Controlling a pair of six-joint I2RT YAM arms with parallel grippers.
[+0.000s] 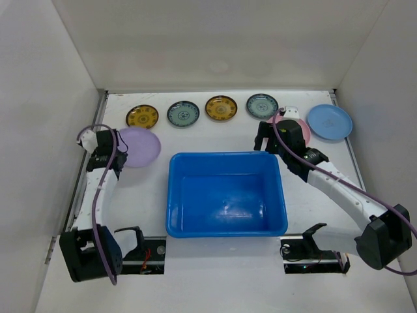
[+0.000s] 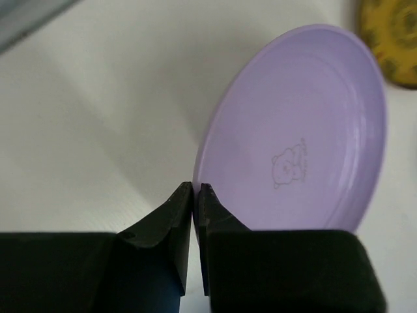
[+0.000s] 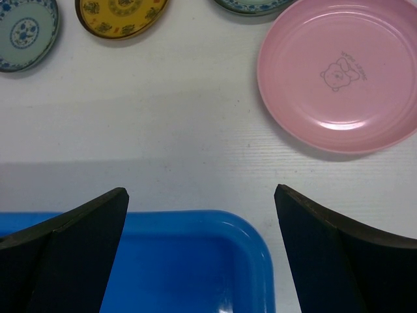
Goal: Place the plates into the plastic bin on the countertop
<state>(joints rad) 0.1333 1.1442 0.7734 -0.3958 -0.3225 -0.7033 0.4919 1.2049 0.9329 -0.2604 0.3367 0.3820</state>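
While the left gripper (image 2: 195, 190) pinches the rim of the lavender plate (image 2: 293, 130) left of the bin (image 1: 225, 156), the right gripper (image 3: 201, 192) hangs spread wide over the bin's far right corner. The pink plate (image 3: 339, 72) lies just beyond on the countertop (image 1: 215, 137), the blue plate (image 1: 329, 121) beside it, four small patterned plates (image 1: 221, 107) in a row at the back.

right end effector (image 3: 201, 190): jaws wide apart | plastic bin (image 3: 195, 220): corner below | pink plate (image 3: 339, 72): on countertop (image 3: 163, 130) beyond
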